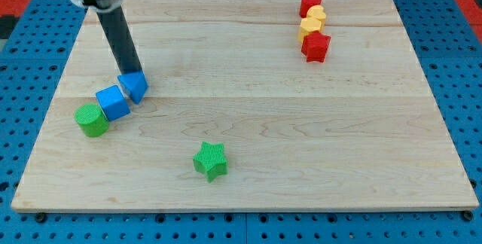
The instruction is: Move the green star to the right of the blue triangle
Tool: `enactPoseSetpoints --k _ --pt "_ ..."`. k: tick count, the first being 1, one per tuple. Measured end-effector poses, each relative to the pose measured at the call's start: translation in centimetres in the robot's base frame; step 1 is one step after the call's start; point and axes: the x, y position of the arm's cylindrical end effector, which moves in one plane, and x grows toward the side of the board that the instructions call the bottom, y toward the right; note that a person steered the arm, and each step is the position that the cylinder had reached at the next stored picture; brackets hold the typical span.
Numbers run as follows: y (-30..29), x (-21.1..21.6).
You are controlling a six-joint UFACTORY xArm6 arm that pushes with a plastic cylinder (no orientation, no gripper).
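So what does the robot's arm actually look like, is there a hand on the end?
No hand and no claw. What shows is a straight dark rod, nearly black, smooth and round, with no markings or cables visible. It hangs from a wider dark grey housing with a pale band, cut off at the view's top. My tip is the rod's plain lower end, touching the top of the blue triangle.

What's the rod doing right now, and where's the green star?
My tip at the blue triangle, top edge. Green star alone near the view's bottom, untouched. Nothing between star and triangle.
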Motion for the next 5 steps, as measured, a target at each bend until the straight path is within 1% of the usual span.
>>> enactPoseSetpoints --k 1,2,3,4,5 --pt "2.3 -1.6" --pt "13.3 1.1" --pt "21.5 11.7" --pt "21.6 17.9" --pt "12.7 16.9"
